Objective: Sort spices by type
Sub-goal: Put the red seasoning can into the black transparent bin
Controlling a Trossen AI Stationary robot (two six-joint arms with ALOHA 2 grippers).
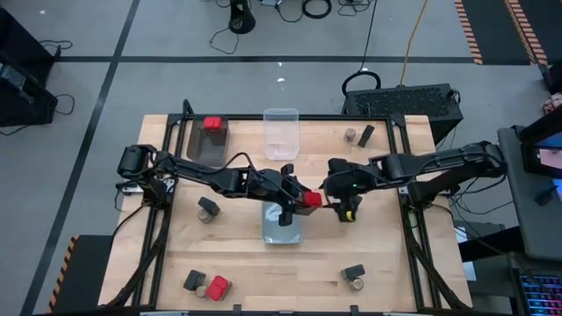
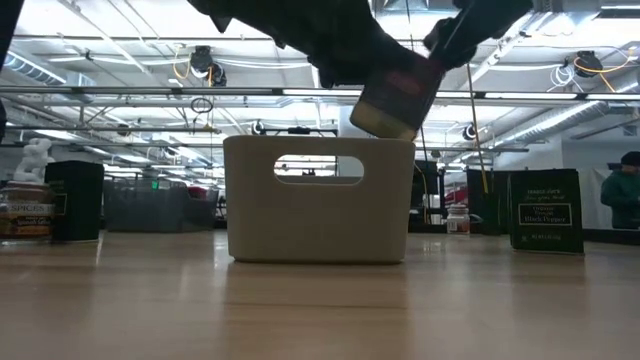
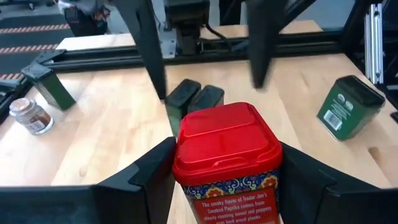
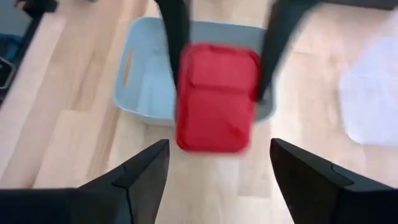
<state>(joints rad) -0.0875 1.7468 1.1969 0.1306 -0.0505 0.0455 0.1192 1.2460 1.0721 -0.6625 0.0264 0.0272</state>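
Your left pincer (image 1: 303, 197) pinches a red spice box (image 1: 312, 199) at desk centre, just above the grey bin (image 1: 283, 230). Your right pincer (image 1: 332, 198), spread wide, sits just beside it.

Reads "Smoked Paprika", "Trader Joe's" on the red-lidded tin (image 3: 227, 165); "Black Pepper", faintly, on the dark tin (image 2: 546, 210).
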